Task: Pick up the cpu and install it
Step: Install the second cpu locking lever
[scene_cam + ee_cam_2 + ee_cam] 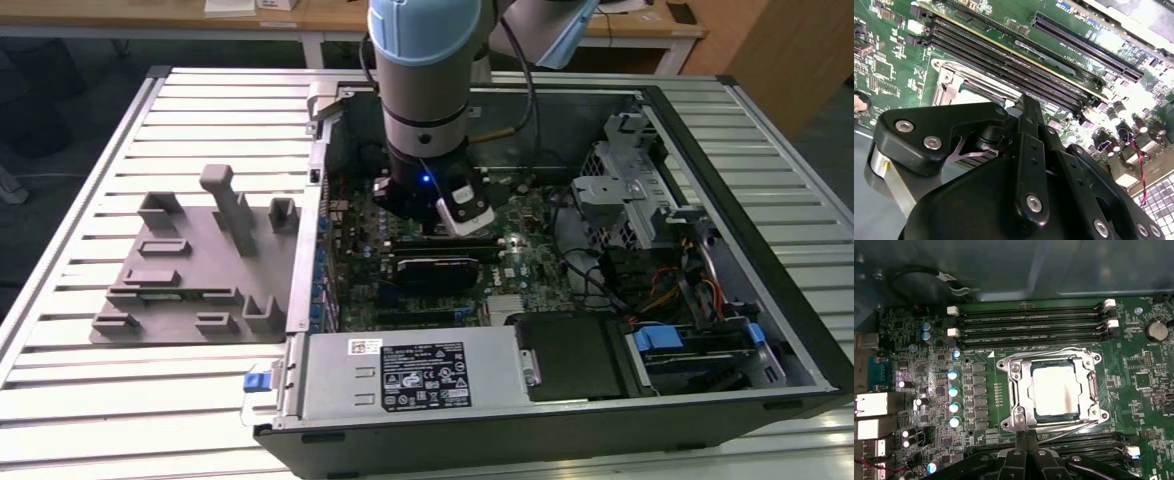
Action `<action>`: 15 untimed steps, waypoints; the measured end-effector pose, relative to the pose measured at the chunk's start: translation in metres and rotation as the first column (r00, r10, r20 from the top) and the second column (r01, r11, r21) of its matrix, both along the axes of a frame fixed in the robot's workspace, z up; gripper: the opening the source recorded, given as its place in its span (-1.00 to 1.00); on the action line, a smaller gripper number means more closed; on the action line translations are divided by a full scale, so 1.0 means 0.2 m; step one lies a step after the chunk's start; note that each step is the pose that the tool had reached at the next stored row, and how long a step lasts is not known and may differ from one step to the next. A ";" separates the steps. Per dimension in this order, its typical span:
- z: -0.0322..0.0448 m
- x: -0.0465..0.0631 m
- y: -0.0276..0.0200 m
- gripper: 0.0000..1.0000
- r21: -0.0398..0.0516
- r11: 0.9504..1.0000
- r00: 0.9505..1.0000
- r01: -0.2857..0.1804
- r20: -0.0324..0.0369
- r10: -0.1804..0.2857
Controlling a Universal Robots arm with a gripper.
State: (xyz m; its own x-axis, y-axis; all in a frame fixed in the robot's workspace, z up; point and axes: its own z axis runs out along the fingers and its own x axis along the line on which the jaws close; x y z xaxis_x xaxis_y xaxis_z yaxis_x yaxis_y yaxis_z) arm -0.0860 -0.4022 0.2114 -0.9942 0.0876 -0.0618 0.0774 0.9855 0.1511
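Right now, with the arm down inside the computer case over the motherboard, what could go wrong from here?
The cpu already lies in the metal socket frame, and the gripper sits at the frame's edge. It could scrape or nudge the frame and unseat the chip. The memory slots and small capacitors stand close around the socket, so a sideways drift might strike them. In the exterior view the arm hangs near the case wall, leaving little room.

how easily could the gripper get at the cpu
Probably yes, from above: the cpu sits inside the socket frame with its silver top uncovered, and the gripper hangs just beside it. The frame hugs its edges, so side grips look doubtful.
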 end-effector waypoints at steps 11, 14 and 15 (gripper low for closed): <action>-0.005 0.00 -0.036 -0.79 0.026 1.000 1.000 -0.008 0.000 0.008; -0.011 0.00 -0.052 -0.79 0.058 0.998 1.000 -0.007 0.000 0.007; -0.013 0.00 -0.058 -0.79 0.068 0.998 1.000 -0.007 0.001 0.007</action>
State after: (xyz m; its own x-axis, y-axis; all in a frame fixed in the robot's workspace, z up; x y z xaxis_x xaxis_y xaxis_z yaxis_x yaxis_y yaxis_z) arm -0.0863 -0.4138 0.2087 -0.9949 0.0842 -0.0562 0.0701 0.9734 0.2182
